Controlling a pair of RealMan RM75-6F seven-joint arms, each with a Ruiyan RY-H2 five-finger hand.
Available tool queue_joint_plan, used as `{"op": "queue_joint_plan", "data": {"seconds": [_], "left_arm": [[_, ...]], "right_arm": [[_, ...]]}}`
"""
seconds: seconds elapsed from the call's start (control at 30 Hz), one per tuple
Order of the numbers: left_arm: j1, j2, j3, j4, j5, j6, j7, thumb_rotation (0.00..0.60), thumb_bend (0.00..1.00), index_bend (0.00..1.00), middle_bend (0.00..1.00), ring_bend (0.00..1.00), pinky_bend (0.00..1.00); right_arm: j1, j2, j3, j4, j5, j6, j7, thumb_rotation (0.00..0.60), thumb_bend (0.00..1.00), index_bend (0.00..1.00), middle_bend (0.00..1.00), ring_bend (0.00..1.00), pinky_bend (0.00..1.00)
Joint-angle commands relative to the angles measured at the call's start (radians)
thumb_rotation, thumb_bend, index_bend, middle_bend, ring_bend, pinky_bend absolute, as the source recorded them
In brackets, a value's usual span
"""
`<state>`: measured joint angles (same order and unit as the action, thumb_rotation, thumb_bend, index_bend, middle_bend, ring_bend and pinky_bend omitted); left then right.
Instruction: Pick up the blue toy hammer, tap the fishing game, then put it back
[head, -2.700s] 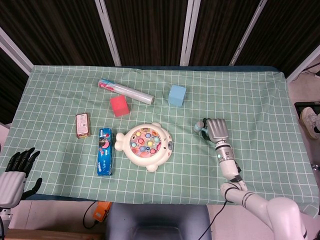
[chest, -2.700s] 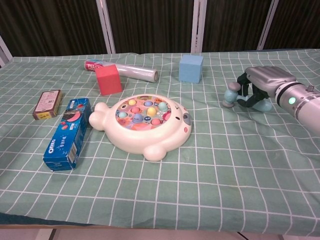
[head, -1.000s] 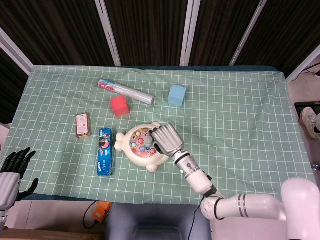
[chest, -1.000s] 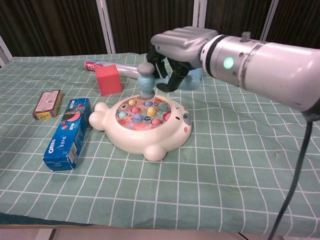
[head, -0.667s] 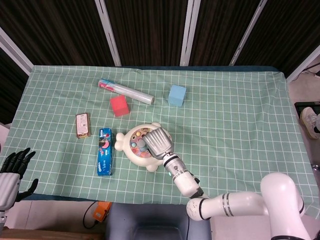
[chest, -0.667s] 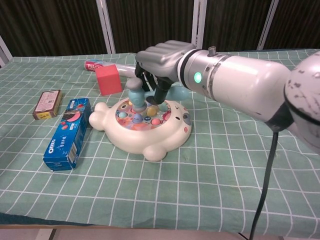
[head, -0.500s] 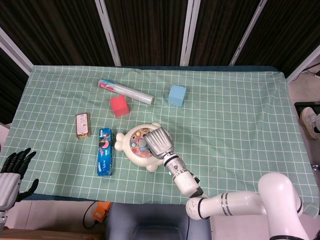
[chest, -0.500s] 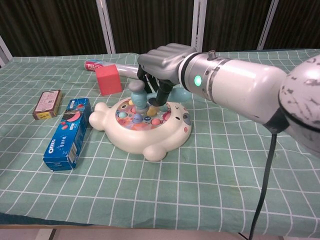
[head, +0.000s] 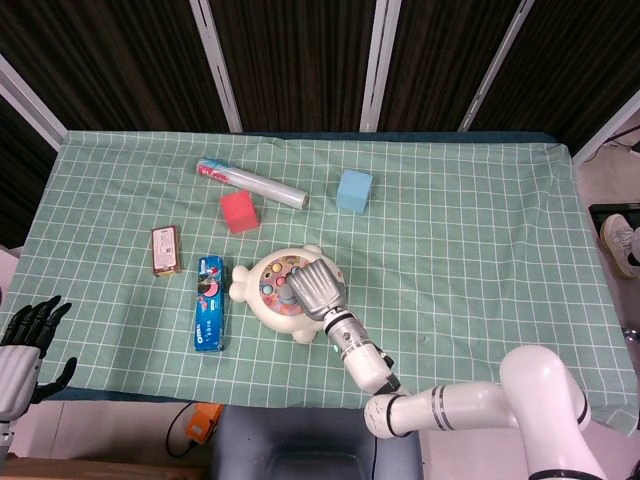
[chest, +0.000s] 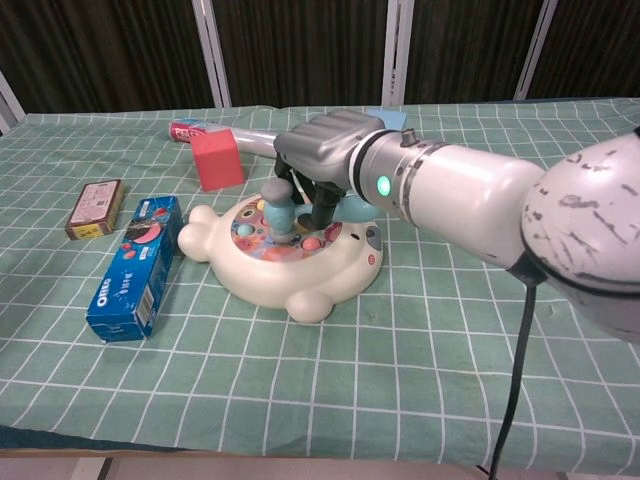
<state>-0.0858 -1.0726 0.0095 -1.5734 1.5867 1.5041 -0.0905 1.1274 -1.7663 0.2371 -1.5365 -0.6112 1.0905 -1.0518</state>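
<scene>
The fishing game (chest: 300, 277), a cream seal-shaped toy with a disc of coloured knobs, sits left of the table's centre (head: 258, 290). My right hand (chest: 325, 152) hovers over its right half and grips the blue toy hammer (chest: 279, 210). The hammer's head stands upright, and its grey lower face appears to rest on the disc. In the head view my right hand (head: 318, 288) covers most of the hammer. My left hand (head: 27, 335) hangs off the table's near-left corner, fingers apart, holding nothing.
Behind the game lie a red cube (head: 238, 211), a foil roll (head: 252, 183) and a blue cube (head: 354, 190). An Oreo box (chest: 135, 266) and a small brown box (chest: 94, 208) lie to the game's left. The table's right half shows bare green checked cloth (head: 480, 230).
My right hand carried the hammer from the table's right side to above the game. In the last half second the hammer head dropped slightly onto the disc. The left hand stayed put.
</scene>
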Motion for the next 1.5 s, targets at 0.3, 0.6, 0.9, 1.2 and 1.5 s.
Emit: {"op": "queue_joint_plan", "data": {"seconds": [0.3, 0.6, 0.9, 1.2, 1.5], "left_arm": [[0.001, 0.000, 0.000, 0.000, 0.000, 0.000, 0.002, 0.600, 0.40, 0.00, 0.00, 0.00, 0.05], [0.000, -0.001, -0.001, 0.000, -0.003, -0.003, 0.004, 0.600, 0.40, 0.00, 0.00, 0.00, 0.05], [0.000, 0.000, -0.002, 0.001, -0.003, -0.003, 0.000, 0.600, 0.39, 0.00, 0.00, 0.00, 0.05], [0.001, 0.000, -0.002, 0.001, -0.002, 0.000, 0.000, 0.600, 0.39, 0.00, 0.00, 0.00, 0.05], [-0.001, -0.002, -0.002, -0.001, -0.004, -0.006, 0.008, 0.600, 0.40, 0.00, 0.00, 0.00, 0.05]], "right_arm": [[-0.008, 0.029, 0.013, -0.009, -0.023, 0.024, 0.046, 0.600, 0.62, 0.99, 0.71, 0.83, 0.89], [-0.008, 0.024, 0.008, 0.022, -0.012, 0.014, 0.064, 0.600, 0.61, 0.99, 0.71, 0.83, 0.89], [0.000, 0.005, -0.004, 0.059, 0.012, 0.006, 0.051, 0.600, 0.62, 0.99, 0.71, 0.83, 0.89], [-0.011, 0.034, 0.015, 0.040, -0.001, 0.034, 0.071, 0.600, 0.61, 0.99, 0.71, 0.83, 0.89], [-0.028, 0.060, 0.010, 0.053, 0.013, 0.021, 0.091, 0.600, 0.61, 0.99, 0.71, 0.83, 0.89]]}}
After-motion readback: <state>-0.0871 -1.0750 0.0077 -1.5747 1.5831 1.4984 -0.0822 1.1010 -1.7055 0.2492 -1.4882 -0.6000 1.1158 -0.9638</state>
